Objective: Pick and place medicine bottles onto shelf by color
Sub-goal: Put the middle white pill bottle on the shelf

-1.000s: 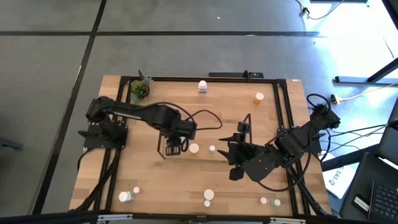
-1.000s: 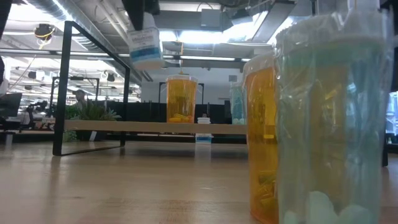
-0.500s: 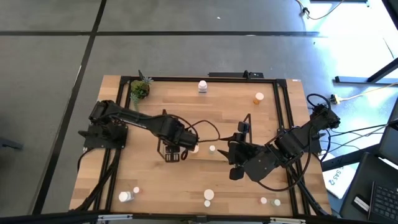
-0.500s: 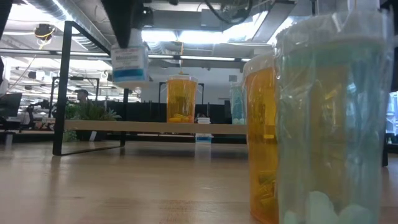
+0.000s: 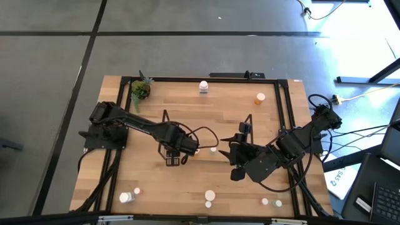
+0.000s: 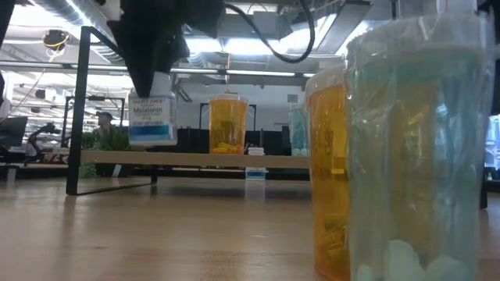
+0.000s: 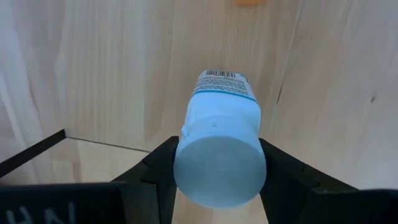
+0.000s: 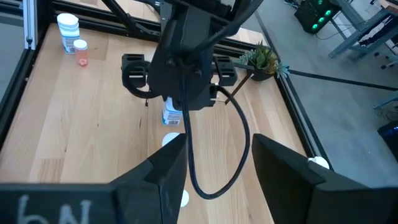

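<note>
Light wooden tabletop [image 5: 187,181] with a black frame round it, sitting on a grey floor, and the low view looks out into an open office behind. Left gripper [image 5: 177,150] is out near the middle of the table, over the left end of the low black wire shelf with the pale wood deck [image 6: 195,158]. Its dark fingers [image 7: 158,165] are clamped on the white cap end of a small white bottle with a blue-banded label [image 7: 221,134]; you can see it hanging cap-up from the gripper in the low view [image 6: 151,119], base just about level with the shelf deck, can't tell if it's touching.

An orange translucent bottle with pills inside [image 6: 227,123] stands on the shelf, with a teal one [image 6: 297,129] further along. Right up against the low camera are a big orange bottle [image 6: 332,168] and a big teal bottle [image 6: 422,148].

Right gripper [image 5: 236,150] sits over the right end of the shelf, fingers [image 8: 163,167] spread apart, holding nothing. A small green potted plant [image 5: 140,89] is in the far left corner.
</note>
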You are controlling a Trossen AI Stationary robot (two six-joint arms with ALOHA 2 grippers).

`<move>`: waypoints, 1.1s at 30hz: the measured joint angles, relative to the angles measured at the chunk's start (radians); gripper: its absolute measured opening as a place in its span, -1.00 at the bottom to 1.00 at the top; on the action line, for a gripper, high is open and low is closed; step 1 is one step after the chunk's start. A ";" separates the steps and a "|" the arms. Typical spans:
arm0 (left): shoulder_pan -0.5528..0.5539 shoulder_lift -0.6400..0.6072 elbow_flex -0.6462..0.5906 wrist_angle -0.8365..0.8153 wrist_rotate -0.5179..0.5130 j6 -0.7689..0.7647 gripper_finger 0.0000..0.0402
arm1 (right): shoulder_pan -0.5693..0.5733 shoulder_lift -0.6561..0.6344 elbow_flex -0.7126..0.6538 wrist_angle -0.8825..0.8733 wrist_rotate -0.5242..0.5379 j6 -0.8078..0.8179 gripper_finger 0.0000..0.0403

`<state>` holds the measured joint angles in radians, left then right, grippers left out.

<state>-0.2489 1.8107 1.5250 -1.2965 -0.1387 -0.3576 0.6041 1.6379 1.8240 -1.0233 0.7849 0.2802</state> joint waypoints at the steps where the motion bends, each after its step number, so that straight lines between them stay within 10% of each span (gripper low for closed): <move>1: 0.000 0.000 -0.007 0.010 0.003 0.000 -0.20 | 0.000 0.000 0.000 0.000 0.000 0.000 -0.10; 33: 0.000 0.000 -0.026 0.026 0.029 0.054 0.00 | 0.000 0.000 0.000 0.001 0.000 0.000 -0.10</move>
<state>-0.2493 1.8103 1.4986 -1.2705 -0.1093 -0.3038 0.6043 1.6379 1.8240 -1.0225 0.7849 0.2802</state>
